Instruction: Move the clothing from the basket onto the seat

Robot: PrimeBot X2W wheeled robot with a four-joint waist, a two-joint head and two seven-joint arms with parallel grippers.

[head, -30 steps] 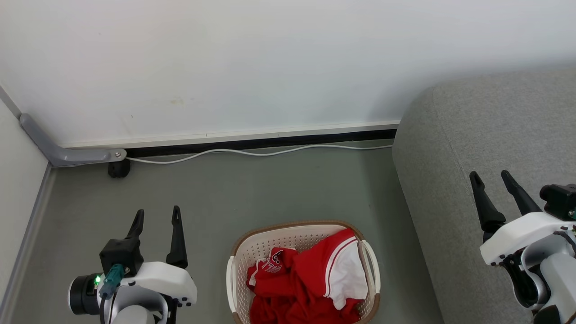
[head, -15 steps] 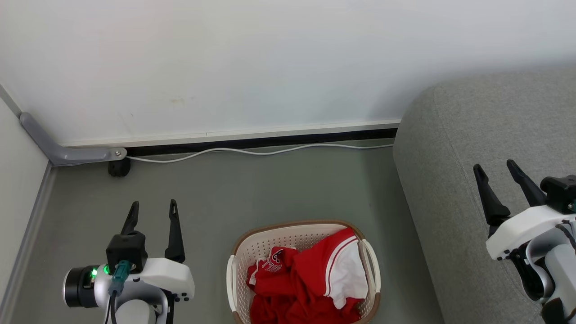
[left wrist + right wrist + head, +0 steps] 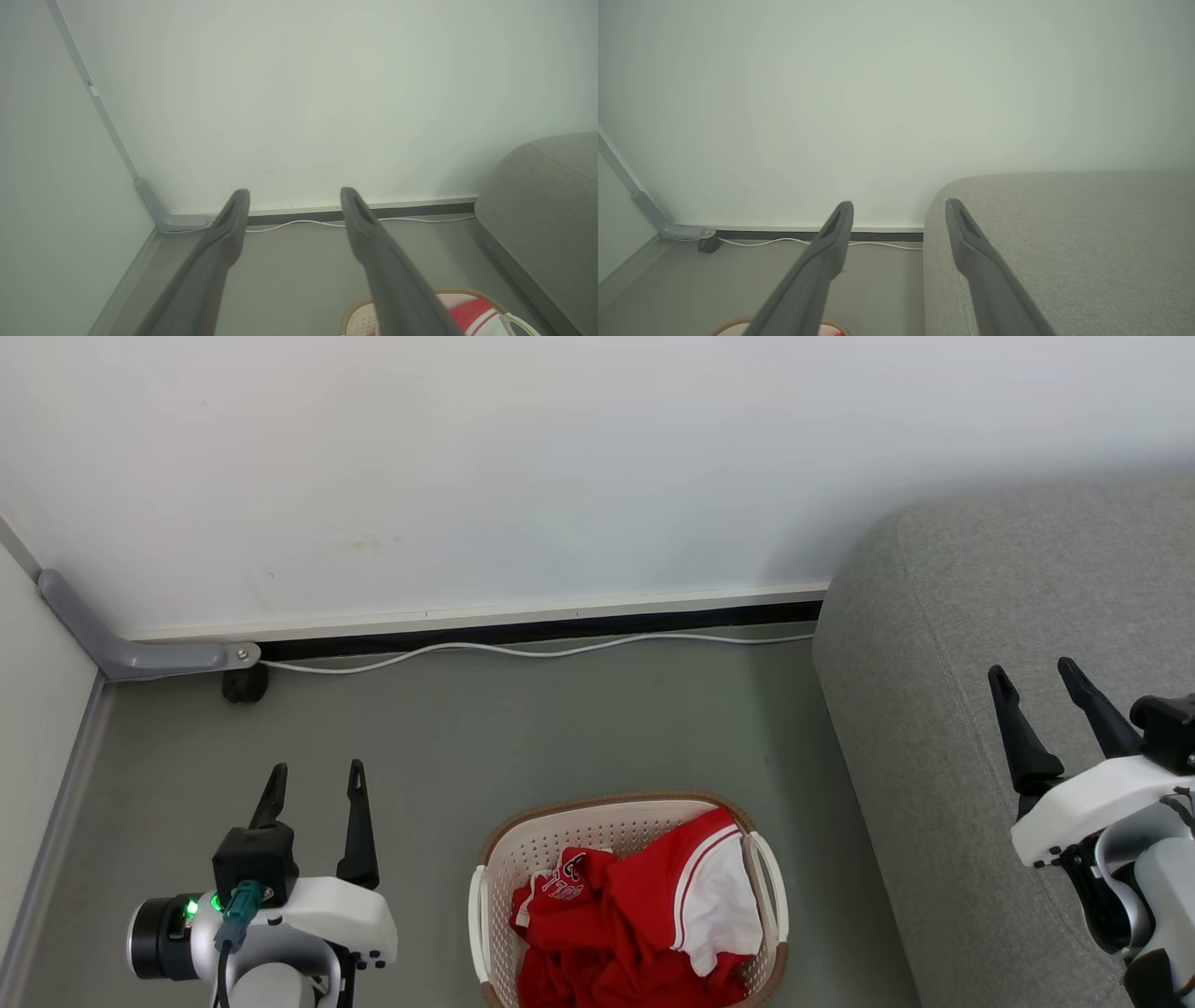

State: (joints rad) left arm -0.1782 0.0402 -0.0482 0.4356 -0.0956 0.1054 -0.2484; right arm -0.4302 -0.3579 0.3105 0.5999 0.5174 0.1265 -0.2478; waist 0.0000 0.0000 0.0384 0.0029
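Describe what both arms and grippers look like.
The left gripper and right gripper each have two long, dark, tapering fingers on a glossy white shell with a black block. The left wrist carries a teal plug with a dark cable, a green light and a black-and-silver cylinder.

The clothing [image 3: 644, 915] is soft, matt red cloth with a white cloth panel. The basket [image 3: 551, 845] is smooth, perforated cream plastic under a brown woven-look rim. The sofa [image 3: 934, 616] wears coarse, matt grey fabric. The floor [image 3: 560, 728] looks smooth and dull. The left gripper [image 3: 317, 770] and right gripper [image 3: 1032, 669] have matt dark fingers [image 3: 358, 821] and glossy white shells.
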